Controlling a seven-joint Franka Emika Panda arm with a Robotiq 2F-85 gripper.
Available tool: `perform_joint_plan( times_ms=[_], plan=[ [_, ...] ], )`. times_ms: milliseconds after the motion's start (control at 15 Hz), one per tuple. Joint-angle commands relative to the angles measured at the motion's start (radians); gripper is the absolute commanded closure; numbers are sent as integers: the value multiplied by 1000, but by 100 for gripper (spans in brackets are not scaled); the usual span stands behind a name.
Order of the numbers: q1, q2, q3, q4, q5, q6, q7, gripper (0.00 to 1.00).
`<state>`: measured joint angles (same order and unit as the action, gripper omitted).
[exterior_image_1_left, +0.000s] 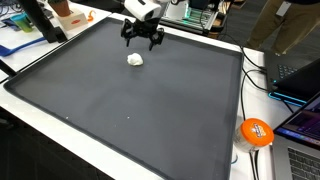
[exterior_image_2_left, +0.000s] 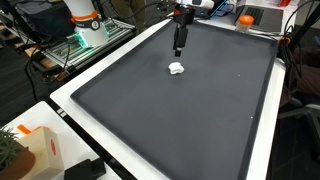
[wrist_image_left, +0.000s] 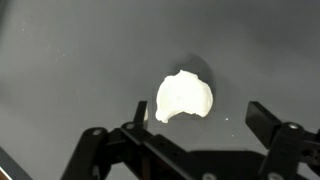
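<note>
Entry: black two-fingered Robotiq gripper (exterior_image_1_left: 143, 44), jaws standing wide apart and clamping nothing, is hovering over a small white crumpled lump (wrist_image_left: 184, 97), which is lying loose and untouched on the dark grey mat (exterior_image_1_left: 150, 110) just beneath it, framed between its fingers.

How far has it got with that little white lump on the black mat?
Early on. Done: the hand is placed over the white lump. In hand: it hangs above it, jaws open, apart from it in both exterior views. Left: the lump lies loose on the black mat; nothing is gripped yet.
</note>
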<state>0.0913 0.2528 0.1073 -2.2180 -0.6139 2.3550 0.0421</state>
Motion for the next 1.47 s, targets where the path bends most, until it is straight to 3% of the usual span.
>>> perform_joint_plan(
  times_ms=[0,267,667,1133,1200,1267,1400],
  plan=[
    [21,-3,-19,0,7,1,-5,0],
    [6,16,-17,21,37,44,-66,0],
    [6,94,-32,102,101,-25,-163,0],
    [23,203,-62,160,70,-42,-200,0],
    [25,214,-65,163,67,-40,-204,25],
    [26,221,-67,166,66,-39,-207,26],
    [31,232,-69,171,65,-35,-211,42]
  ],
)
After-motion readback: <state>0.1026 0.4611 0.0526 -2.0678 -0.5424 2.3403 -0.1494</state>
